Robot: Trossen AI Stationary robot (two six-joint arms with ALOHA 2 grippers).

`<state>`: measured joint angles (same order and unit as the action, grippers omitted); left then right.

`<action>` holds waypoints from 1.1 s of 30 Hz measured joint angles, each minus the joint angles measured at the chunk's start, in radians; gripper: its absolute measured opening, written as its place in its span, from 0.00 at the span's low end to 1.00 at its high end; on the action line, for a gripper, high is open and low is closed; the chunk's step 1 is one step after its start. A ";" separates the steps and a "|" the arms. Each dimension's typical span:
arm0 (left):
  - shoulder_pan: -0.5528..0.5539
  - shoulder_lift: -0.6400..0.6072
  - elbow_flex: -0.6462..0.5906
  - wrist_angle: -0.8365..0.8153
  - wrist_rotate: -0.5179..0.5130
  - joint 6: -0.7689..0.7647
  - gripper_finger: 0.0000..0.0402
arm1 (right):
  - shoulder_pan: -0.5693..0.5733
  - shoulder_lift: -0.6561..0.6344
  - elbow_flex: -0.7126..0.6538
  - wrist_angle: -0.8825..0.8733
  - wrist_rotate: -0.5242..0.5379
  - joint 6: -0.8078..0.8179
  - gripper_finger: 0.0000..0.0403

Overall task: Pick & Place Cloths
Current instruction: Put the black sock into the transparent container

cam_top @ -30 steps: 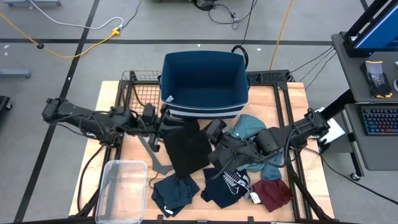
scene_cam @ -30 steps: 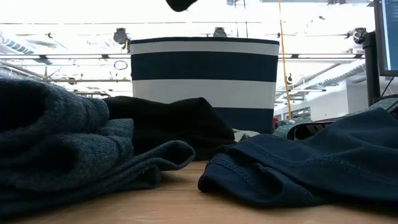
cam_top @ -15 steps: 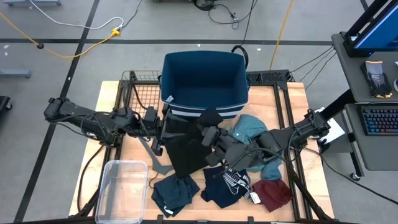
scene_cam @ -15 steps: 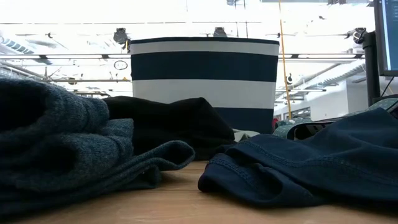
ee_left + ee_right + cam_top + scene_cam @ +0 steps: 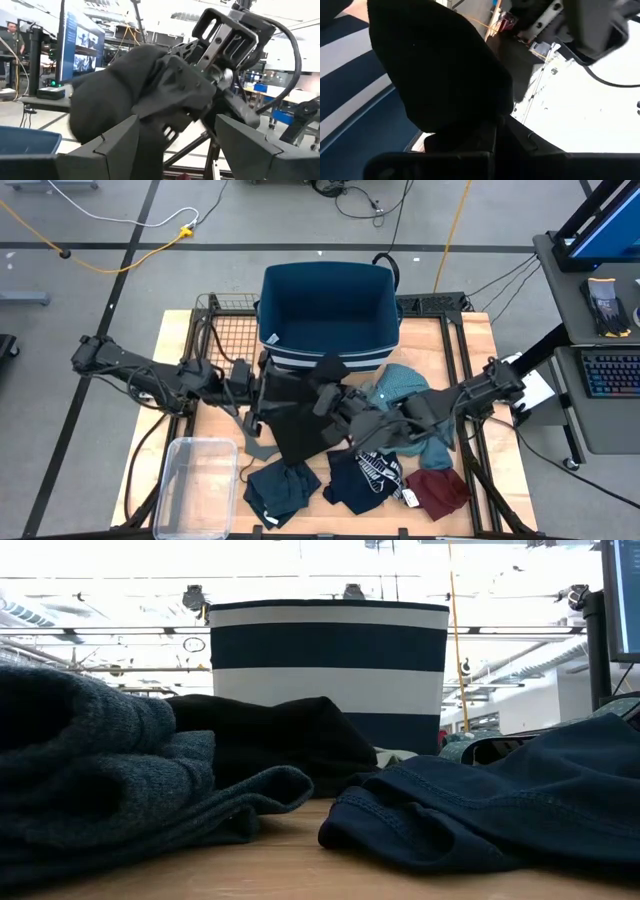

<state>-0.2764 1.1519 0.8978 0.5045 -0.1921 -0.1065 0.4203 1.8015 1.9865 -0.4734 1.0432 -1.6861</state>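
A black cloth (image 5: pixel 300 420) is lifted at its far end by my right gripper (image 5: pixel 327 377), which is shut on it just in front of the navy-and-white striped basket (image 5: pixel 328 315). The cloth's lower part hangs clear of the table. My left gripper (image 5: pixel 258 393) stands open at the cloth's left edge; in its wrist view the fingers (image 5: pixel 115 142) are spread wide, with the bunched cloth (image 5: pixel 125 90) beyond them. Other cloths lie on the table: black, dark teal (image 5: pixel 275 488), navy with white print (image 5: pixel 365 475), maroon (image 5: pixel 438 488) and teal checked (image 5: pixel 400 385). My right gripper pinches a bunched-up end of the black cloth (image 5: pixel 331 367) between its two fingers, coming in from the table's right side. In the right wrist view the bunch (image 5: pixel 440 75) bulges out past the fingers. The rest hangs slack, its lower part (image 5: pixel 300 442) clear of the table.
A clear plastic bin (image 5: pixel 195 480) sits at the near left. A grey hanger (image 5: pixel 243 425) lies partly under the other black cloth. A wire grid (image 5: pixel 228 330) stands left of the basket. In the low view, folded cloths (image 5: pixel 100 780) (image 5: pixel 480 810) fill the foreground before the basket (image 5: pixel 328 650).
My left gripper has opened and let go of the black cloth, staying about where it was. My right gripper has carried the cloth's bunched end up and toward the basket and the table's left; the lower part is clear of the table too.
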 joint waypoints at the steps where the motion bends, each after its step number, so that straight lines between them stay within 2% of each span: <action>1: -0.001 0.005 0.000 0.001 0.000 0.000 0.66 | -0.002 0.006 0.000 0.002 0.000 -0.005 0.01; 6: -0.004 0.022 0.000 -0.050 -0.034 0.000 0.66 | -0.014 0.031 -0.001 0.089 0.005 -0.029 0.01; 11: -0.013 0.027 0.000 -0.107 -0.194 0.004 0.66 | -0.014 0.030 -0.002 0.145 -0.028 -0.047 0.01; 15: -0.020 0.025 0.000 -0.107 -0.299 0.064 0.66 | -0.013 0.030 -0.002 0.148 -0.025 -0.032 0.01; 33: -0.131 0.034 0.000 -0.028 -0.547 0.334 0.66 | -0.050 0.030 0.000 0.148 -0.026 -0.024 0.01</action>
<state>-0.4072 1.1856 0.8978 0.4762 -0.7393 0.2273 0.3703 1.8317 1.9862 -0.3256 1.0172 -1.7100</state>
